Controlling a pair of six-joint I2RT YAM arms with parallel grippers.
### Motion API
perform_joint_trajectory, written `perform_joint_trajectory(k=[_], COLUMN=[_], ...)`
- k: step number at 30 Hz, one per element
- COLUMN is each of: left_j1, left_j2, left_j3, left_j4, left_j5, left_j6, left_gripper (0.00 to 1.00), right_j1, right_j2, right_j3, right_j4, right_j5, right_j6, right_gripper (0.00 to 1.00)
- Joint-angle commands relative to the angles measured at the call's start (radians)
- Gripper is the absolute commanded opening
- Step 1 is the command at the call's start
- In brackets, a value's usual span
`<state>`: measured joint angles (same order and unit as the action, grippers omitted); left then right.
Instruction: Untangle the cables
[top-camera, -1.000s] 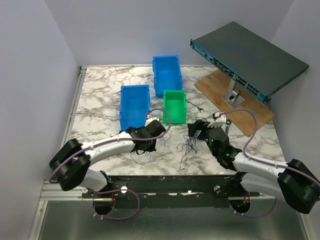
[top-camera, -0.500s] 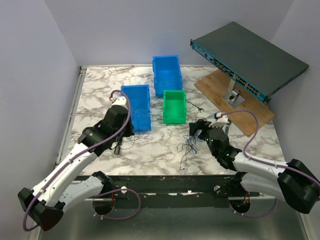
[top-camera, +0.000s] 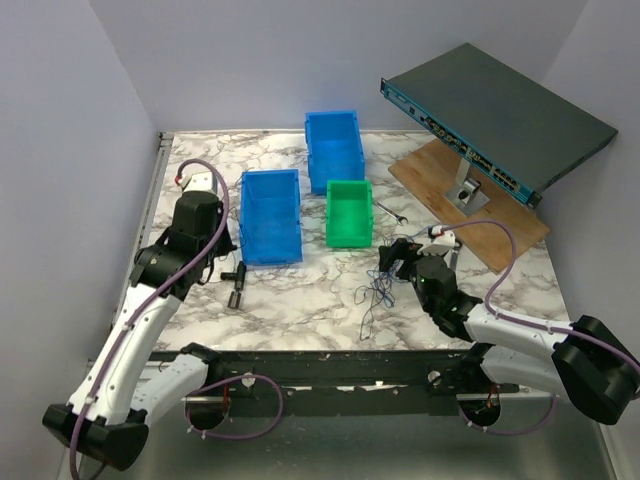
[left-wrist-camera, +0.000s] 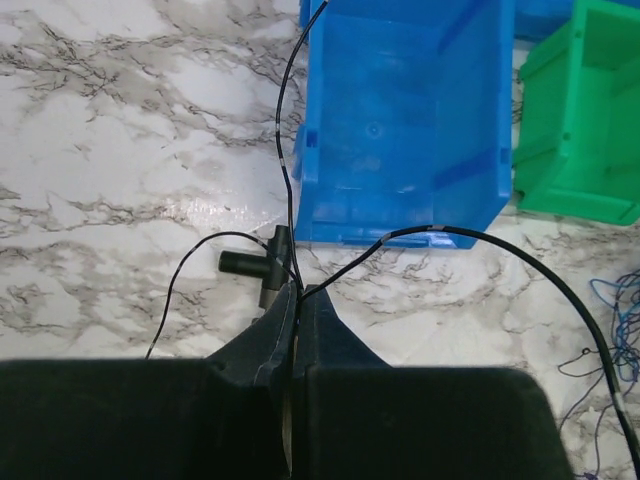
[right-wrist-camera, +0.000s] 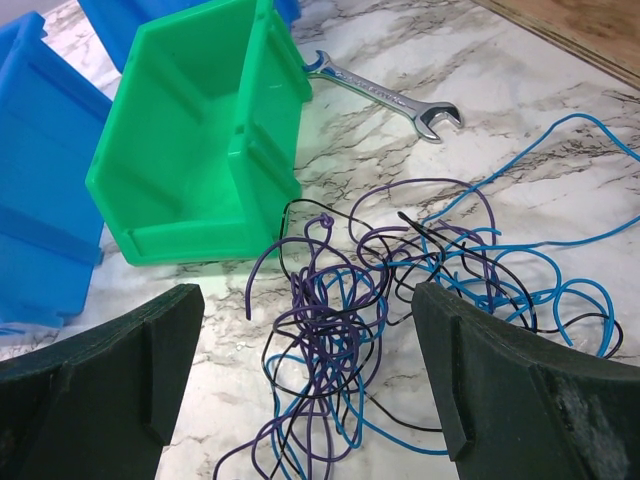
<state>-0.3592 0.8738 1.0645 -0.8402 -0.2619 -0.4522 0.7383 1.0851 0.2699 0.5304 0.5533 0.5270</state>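
Top external: left arm (top-camera: 150, 310) high by blue bin (top-camera: 270, 252), jaws tight on black cable (left-wrist-camera: 283, 170); right arm (top-camera: 500, 330) low, jaws apart

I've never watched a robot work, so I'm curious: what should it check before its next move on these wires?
1. Left gripper shut on black cable: ok.
2. Right gripper open above tangle: ok.
3. Held cable free of the tangle: cannot tell, it runs out of view.
4. Strands separated: not ok, purple, blue and black ones are knotted together.
5. Wrench apart from the strands: ok.
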Motion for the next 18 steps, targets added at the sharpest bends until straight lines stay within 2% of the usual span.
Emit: perform_joint_trajectory(k=[1,7,11,14,18], left_j1=[0.016,0.016,0.016,0.018,0.029], left_j2=[0.126,0.302,0.523,0.674,0.891], left_j3=[0.032,0.116,0.314,0.426,0.614], left_j4=[0.006,0.009,-0.069,-0.058,-0.074], left_j5=[0.021,0.109,0.166,0.151,0.211], left_j6=[0.058,0.057,0.060,0.055,0.045], left_gripper=[0.00,0.00,0.00,0.00,0.00], right_j1=[0.001,0.000,-0.001,0.000,-0.001], right_j2=[0.006,0.005,0.012,0.009,-0.002], right_j3=[-0.003,-0.001,0.003,0.002,-0.003], right_j4=[0.011,0.010,0.008,0.005,0.002], right_j5=[0.035,0.033,0.036,0.039,0.050], right_j6=[0.013,0.016,0.019,0.021,0.023], right_gripper=[0.94,0.94,0.94,0.94,0.94])
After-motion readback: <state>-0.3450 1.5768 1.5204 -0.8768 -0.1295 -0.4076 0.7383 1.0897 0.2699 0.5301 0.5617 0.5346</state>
